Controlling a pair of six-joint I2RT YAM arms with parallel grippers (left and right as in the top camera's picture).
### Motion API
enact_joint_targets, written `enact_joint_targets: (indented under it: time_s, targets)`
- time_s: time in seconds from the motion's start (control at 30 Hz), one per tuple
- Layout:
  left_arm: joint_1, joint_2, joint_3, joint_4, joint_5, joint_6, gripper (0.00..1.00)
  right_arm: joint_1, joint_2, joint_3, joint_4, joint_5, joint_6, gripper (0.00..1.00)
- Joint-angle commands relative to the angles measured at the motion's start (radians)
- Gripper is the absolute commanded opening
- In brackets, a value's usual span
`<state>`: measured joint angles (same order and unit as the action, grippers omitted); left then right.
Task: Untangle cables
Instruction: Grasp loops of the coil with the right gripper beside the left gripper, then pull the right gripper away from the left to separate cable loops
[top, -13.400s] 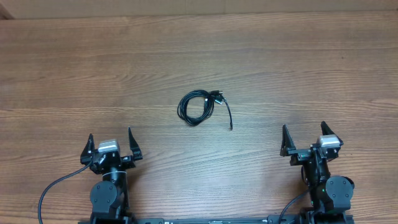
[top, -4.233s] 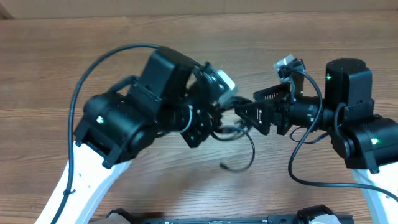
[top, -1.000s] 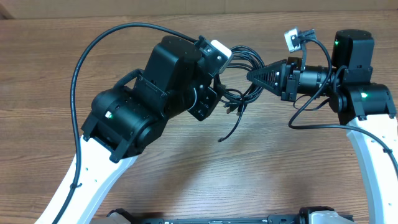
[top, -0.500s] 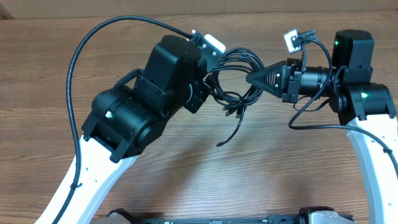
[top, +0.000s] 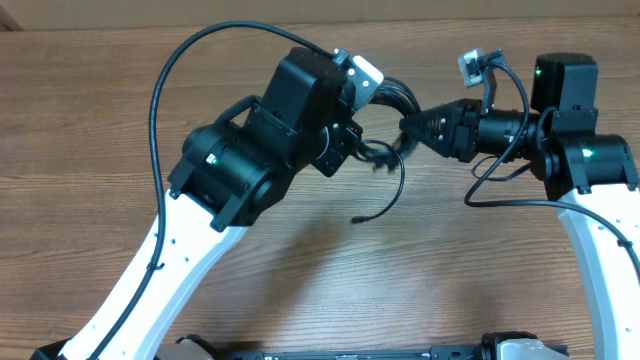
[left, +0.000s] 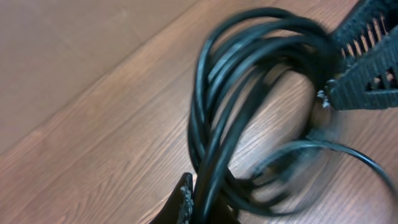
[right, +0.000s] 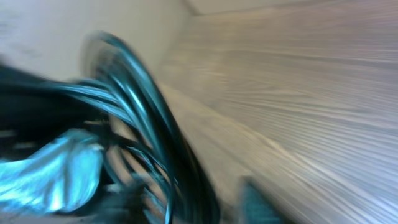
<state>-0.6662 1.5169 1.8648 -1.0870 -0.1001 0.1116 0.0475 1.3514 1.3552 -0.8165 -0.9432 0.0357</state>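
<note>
Cables (left: 249, 93) clamped by left gripper (left: 205, 208) as right gripper (top: 408, 125) opens, above wooden table (top: 100, 100)

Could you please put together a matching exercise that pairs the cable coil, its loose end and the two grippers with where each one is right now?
Things:
1. cable coil
2. loose cable end
3. left gripper
4. right gripper

Places:
A. reaches in from the right, tips opening at the coil
B. dangles below the coil, over the table
C. held up by the left gripper
D. grips the coil from the left side

Pairs: 1-C; 2-B; 3-D; 4-A
</note>
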Motion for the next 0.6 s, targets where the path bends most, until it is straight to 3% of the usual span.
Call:
enact_joint_targets:
  time_s: [0.0,0.13,0.23,0.33,0.43,0.57]
  targets:
    - [-0.002,-0.087,0.003,0.012,-0.049,-0.014,0.04,0.002,-0.013,0.027,0.000,0.158,-0.014,1.00]
    - [-0.002,-0.145,0.003,0.006,0.011,-0.013,0.04,0.003,-0.013,0.027,0.011,0.158,-0.013,1.00]
    - [-0.002,-0.178,0.003,-0.040,0.257,0.104,0.04,0.004,-0.013,0.027,0.034,0.151,0.016,1.00]
    - [-0.002,-0.167,0.003,-0.104,0.249,0.113,0.04,0.004,-0.014,0.027,0.046,0.096,-0.060,1.00]
    - [-0.002,-0.140,0.003,-0.181,0.240,0.042,0.04,0.004,-0.014,0.027,0.046,0.017,-0.261,1.00]
    - [-0.002,-0.136,0.002,-0.187,0.157,-0.010,0.04,0.004,-0.014,0.027,0.062,-0.002,-0.278,1.00]
